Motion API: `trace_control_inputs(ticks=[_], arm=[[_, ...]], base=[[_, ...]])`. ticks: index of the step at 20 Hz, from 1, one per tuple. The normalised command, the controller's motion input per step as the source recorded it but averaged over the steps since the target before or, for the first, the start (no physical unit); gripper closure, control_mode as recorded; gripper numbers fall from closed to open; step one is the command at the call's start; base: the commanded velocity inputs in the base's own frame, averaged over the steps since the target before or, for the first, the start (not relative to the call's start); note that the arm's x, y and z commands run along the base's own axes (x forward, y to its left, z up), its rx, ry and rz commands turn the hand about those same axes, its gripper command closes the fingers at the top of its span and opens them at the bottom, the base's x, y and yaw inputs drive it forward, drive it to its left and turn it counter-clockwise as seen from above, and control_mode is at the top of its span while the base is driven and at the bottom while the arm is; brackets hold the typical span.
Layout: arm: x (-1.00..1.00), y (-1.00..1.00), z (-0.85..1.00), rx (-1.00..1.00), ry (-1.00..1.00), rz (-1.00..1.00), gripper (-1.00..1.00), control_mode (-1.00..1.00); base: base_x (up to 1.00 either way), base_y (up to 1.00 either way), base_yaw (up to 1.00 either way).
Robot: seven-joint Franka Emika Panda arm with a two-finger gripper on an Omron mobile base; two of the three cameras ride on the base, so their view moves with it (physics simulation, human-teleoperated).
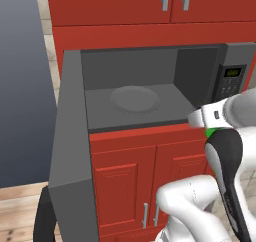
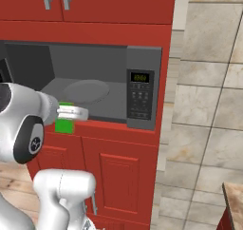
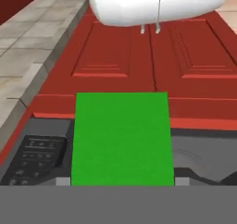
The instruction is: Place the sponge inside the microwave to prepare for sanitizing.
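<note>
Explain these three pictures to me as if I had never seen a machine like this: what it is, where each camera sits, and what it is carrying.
This is a white robot arm with dark joints in a rendered kitchen. Two pictures come from cameras riding behind the arm, one to its left, one to its right. The third looks along its tool.

Ahead stands a wide grey built-in microwave set among red cabinets. Its door is swung open, showing a round grey turntable with nothing on it. A black keypad panel sits at its right.

The tool grips a small bright green sponge block, held just in front of the microwave's opening, not yet inside.
</note>
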Motion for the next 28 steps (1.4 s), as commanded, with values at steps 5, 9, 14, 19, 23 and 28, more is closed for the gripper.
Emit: trace_control_inputs(ticks=[5,9,14,19,23,28], arm=[[0.19,0.71,0.00,-0.11,-0.22,0.04,1.00,-1.00],[0.12,0.49,0.05,-0.01,-0.17,0.03,1.00,-1.00],[0.42,0.17,0.00,0.00,0.00,0.03,1.00,-1.00],[0.54,0.00,0.00,0.07,0.05,0.04,1.00,-1.00],[0.48,0.00,0.00,0.07,0.01,0.01,1.00,-1.00],[0.56,0.01,-0.02,0.04,0.00,0.00,1.00,-1.00]], base=[[0.00,0.00,0.00],[0.00,0.00,0.00],[0.00,0.00,0.00],[0.00,0.00,0.00],[0.00,0.00,0.00],[0.00,0.00,0.00]])
